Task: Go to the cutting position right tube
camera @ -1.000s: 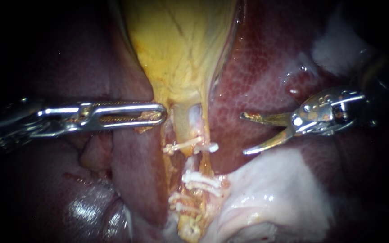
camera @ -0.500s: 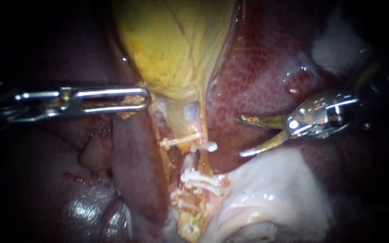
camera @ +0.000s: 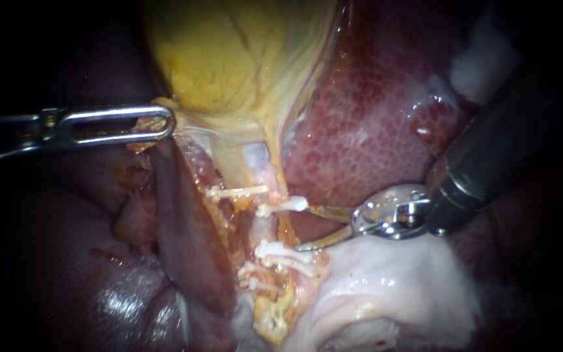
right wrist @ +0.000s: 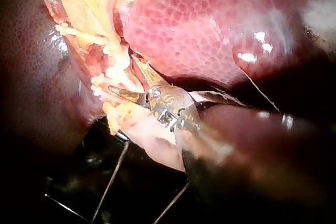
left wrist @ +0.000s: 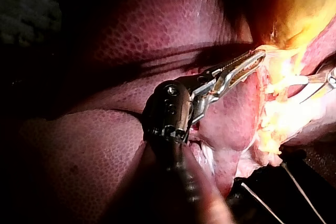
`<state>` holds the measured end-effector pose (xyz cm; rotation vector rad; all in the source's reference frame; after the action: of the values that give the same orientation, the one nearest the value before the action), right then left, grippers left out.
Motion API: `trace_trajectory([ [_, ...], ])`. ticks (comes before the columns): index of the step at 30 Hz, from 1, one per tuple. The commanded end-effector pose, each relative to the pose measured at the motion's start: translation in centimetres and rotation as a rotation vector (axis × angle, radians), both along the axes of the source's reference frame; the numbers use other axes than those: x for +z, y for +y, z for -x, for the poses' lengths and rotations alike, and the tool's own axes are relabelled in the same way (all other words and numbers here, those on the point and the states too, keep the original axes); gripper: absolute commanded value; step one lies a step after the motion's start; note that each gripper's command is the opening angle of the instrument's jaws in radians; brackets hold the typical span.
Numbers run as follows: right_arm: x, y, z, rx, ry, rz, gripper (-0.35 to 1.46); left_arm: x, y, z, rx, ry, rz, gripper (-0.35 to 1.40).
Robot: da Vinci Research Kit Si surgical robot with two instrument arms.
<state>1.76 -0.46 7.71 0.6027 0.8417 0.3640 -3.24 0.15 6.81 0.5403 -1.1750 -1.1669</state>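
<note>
The left instrument [camera: 166, 124] clamps its slotted steel jaws on the edge of the filmy yellow gallbladder [camera: 229, 58]. The right instrument [camera: 312, 228] holds thin curved blades parted, just right of the pale right tube [camera: 263, 225], which lies between white clips [camera: 285, 251] beside glossy, mottled liver [camera: 373, 117].

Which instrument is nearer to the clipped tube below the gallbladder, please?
Right. The right instrument, jaws open, sits just beside the tube between its clips; the left instrument grips the gallbladder edge higher up, well away.
</note>
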Motion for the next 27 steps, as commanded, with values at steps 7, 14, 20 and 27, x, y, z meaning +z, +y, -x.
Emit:
trace_trajectory([
  [7, 0.18, -0.05, -0.15, -0.015, 0.002, -0.026, 1.38, 0.0, 0.0, -0.01, 0.001, 0.0, 0.0, -0.35],
  [14, 0.2, -0.04, -0.22, -0.001, 0.025, -0.042, 1.36, 0.0, 0.0, -0.02, 0.001, 0.0, 0.0, -0.35],
  [20, 0.14, -0.08, -0.28, -0.07, 0.09, -0.14, 1.16, 0.06, 0.03, -0.04, -0.001, 0.002, 0.001, -0.35],
  [27, 0.13, -0.11, -0.46, -0.079, 0.12, -0.162, 1.13, 0.15, 0.05, -0.04, -0.001, 0.002, 0.003, -0.35],
])
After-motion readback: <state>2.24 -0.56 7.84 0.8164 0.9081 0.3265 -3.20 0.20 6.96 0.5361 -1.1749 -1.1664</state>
